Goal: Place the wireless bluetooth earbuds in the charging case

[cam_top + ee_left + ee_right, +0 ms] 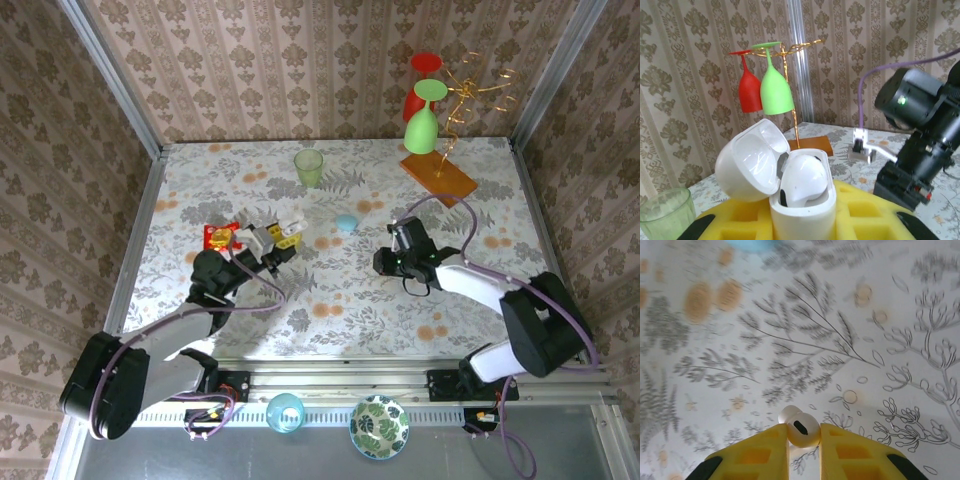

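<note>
Between the yellow foam pads (860, 212) of the left gripper (802, 222), a glossy white plastic charging case (805, 220) is standing upright, with the pads pressing its rounded body from both sides. Its domed lid (751, 161) is hanging open to the left on its hinge, showing a smooth, hollowed inside. One white earbud (807, 177) is sitting in the case's well, its polished, bulbous head rising above the rim.

At the right gripper (804, 440), two matching foam pads are pinching a second earbud (801, 429). This one is white and egg-shaped, with a dark oval slot on its face. It is hanging over the table (880, 315); whether it is touching the cloth cannot be told. The table is wearing a matte cloth printed with grey fern sprays and orange blossoms.

Seen from above, the two grippers are working well apart, the left at left-centre and the right at right-centre. A small pale-blue object (346, 223), too small to identify, is lying between them. A translucent green cup (309, 167) is standing near the far edge. At the far right corner, a thin gold wire rack (470, 85) on an orange-brown wooden base (438, 178) is carrying a red wine glass (747, 90) and a green wine glass (775, 90), both hanging bowl-down. A red-and-yellow packet (217, 236) is lying just beside the left gripper, its print too small to read.
</note>
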Action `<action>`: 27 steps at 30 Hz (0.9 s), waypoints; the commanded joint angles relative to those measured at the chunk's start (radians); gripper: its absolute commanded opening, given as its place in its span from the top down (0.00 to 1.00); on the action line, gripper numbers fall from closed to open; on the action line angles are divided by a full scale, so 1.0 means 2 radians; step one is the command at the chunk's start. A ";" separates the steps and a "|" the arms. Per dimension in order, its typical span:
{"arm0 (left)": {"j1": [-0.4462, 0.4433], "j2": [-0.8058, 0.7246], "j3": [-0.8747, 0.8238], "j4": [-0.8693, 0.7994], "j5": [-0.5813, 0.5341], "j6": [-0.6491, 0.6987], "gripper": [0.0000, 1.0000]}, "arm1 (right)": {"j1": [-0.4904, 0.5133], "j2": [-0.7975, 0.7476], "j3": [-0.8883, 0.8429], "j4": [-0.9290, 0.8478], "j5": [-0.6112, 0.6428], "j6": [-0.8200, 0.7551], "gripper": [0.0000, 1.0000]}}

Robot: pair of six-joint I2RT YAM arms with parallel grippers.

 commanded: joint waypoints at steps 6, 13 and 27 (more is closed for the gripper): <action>-0.010 0.038 0.030 0.037 0.038 -0.033 0.92 | 0.018 -0.124 0.017 -0.003 0.024 -0.142 0.80; -0.035 0.067 0.054 0.039 0.042 -0.047 0.92 | 0.059 -0.173 0.061 0.002 0.043 -0.182 0.80; -0.058 0.126 0.079 0.083 0.073 -0.091 0.92 | 0.129 -0.177 0.113 0.029 0.037 -0.241 0.80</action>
